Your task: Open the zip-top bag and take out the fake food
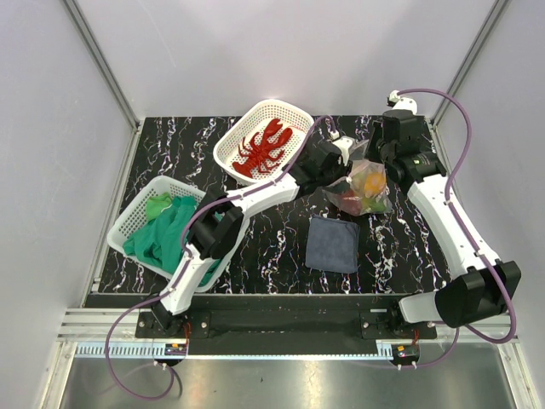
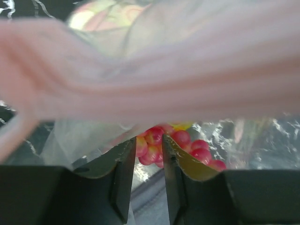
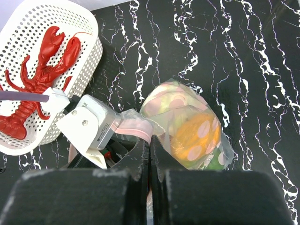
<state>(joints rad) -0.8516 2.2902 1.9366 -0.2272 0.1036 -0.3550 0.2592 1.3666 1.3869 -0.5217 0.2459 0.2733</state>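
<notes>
The zip-top bag (image 1: 364, 201) lies at the back right of the table, with an orange fruit (image 1: 371, 181) and green pieces inside. My right gripper (image 3: 150, 138) is shut on the bag's edge at the pink zip strip (image 3: 136, 129); the orange fruit (image 3: 192, 136) lies just beyond it. My left gripper (image 2: 149, 140) is at the bag's mouth, jaws a narrow gap apart with nothing clamped. Red grapes (image 2: 187, 143) lie just past its tips, and the blurred zip strip (image 2: 150, 84) crosses above. The red lobster (image 1: 266, 146) lies in a white basket (image 1: 294, 109).
A second white basket (image 1: 140, 196) at the left holds a green cloth (image 1: 170, 230). A dark blue-grey folded cloth (image 1: 332, 243) lies in front of the bag. The left arm's white wrist camera (image 3: 84, 124) sits beside the lobster basket (image 3: 89, 51).
</notes>
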